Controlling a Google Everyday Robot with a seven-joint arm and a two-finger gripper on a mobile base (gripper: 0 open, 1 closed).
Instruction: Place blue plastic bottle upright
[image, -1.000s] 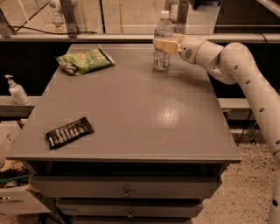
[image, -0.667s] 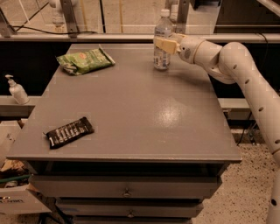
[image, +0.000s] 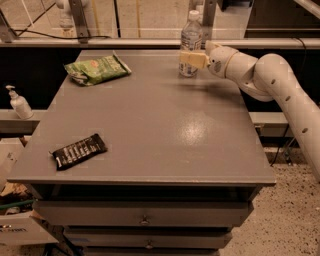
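The blue plastic bottle (image: 191, 35) is clear with a white cap and a pale label. It stands upright on the grey table (image: 150, 125), near the far edge and right of centre. My gripper (image: 192, 60) reaches in from the right on the white arm (image: 270, 80). It is open around the bottle's lower half, with a tan finger (image: 194, 59) across the front of it. The bottle's base is level with the tabletop.
A green snack bag (image: 96, 69) lies at the table's far left. A black snack bar (image: 79, 151) lies near the front left. A small white pump bottle (image: 19, 102) stands on a ledge left of the table. A railing and glass run behind the far edge.
The gripper has opened and the bottle has shifted a little to the right. It is still upright.
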